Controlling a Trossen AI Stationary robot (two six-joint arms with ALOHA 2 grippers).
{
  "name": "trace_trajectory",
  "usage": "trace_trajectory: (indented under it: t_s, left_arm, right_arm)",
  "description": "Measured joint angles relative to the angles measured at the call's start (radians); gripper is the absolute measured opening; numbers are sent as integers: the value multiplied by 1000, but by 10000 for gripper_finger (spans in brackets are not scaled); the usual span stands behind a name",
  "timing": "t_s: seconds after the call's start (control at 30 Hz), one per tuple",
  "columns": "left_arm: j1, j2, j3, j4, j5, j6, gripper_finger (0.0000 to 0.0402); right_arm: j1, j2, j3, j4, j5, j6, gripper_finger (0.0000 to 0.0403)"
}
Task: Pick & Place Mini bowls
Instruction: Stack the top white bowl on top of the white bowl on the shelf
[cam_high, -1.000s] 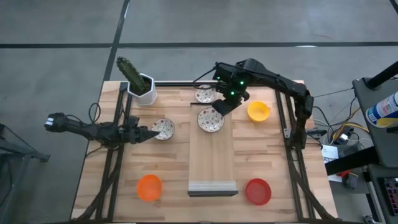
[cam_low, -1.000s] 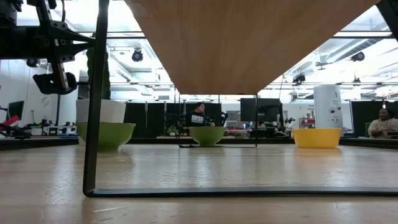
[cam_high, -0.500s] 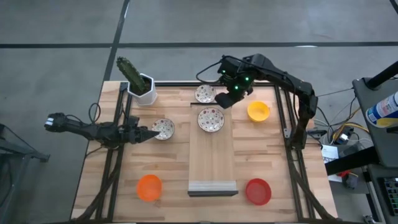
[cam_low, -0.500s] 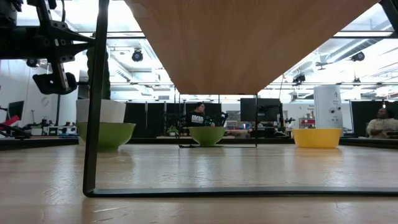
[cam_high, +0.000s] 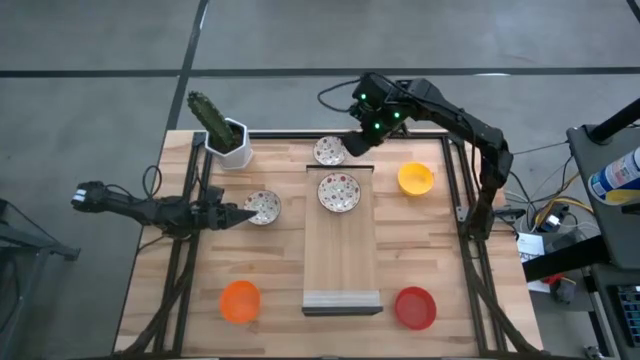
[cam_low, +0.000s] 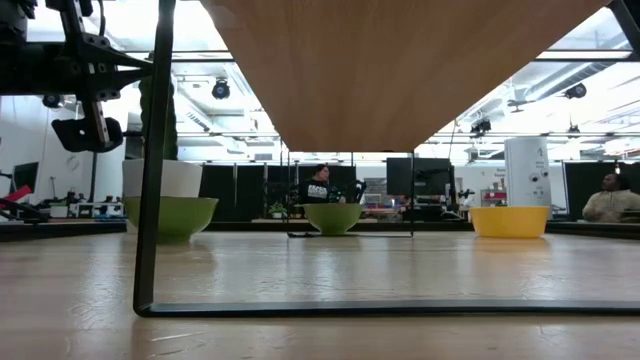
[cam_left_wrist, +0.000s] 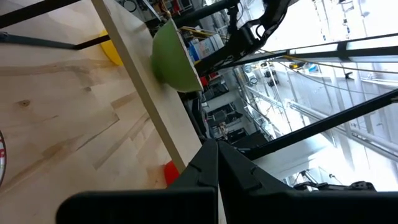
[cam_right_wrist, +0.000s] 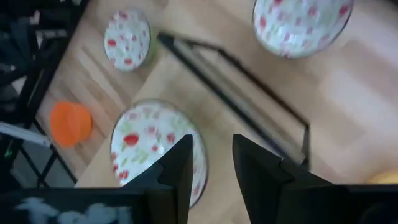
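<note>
Three white speckled bowls show in the high view. One (cam_high: 339, 192) sits on the raised wooden board (cam_high: 342, 260), one (cam_high: 330, 151) stands on the table by the board's far edge, and one (cam_high: 262, 207) stands left of the board. The yellow bowl (cam_high: 415, 179), orange bowl (cam_high: 240, 301) and red bowl (cam_high: 415, 307) stand on the table. My right gripper (cam_high: 354, 150) is open and empty above the board's far edge; its fingers (cam_right_wrist: 180, 168) are beyond the board's bowl (cam_right_wrist: 158, 149), clear of it. My left gripper (cam_high: 243, 212) is shut, level, its tips at the left bowl's rim. My left gripper points level from the table's left at the left rim (cam_high: 251, 209) of the speckled bowl left of the board. I cannot tell whether its shut tips touch the rim. The bowl stands flat on the table.
A white square pot with a cactus (cam_high: 228, 140) stands at the far left corner. The board rests on a thin black frame (cam_low: 150, 300) that raises it off the table. Black rails run along the table's left and right sides. People sit in the room beyond the table.
My right gripper has drawn back from the speckled bowl on the board, going up and toward the table's far edge. The bowl has stayed where it was on the board.
</note>
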Motion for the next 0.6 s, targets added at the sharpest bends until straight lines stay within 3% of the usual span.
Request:
trace_trajectory:
  t_s: [0.33, 0.6]
  left_arm:
    - [0, 0, 0, 0, 0, 3, 3]
    - [0, 0, 0, 0, -23, -8, 3]
  right_arm:
    - [-57, 1, -15, 106, 217, -175, 88]
    - [-163, 1, -71, 128, 170, -159, 93]
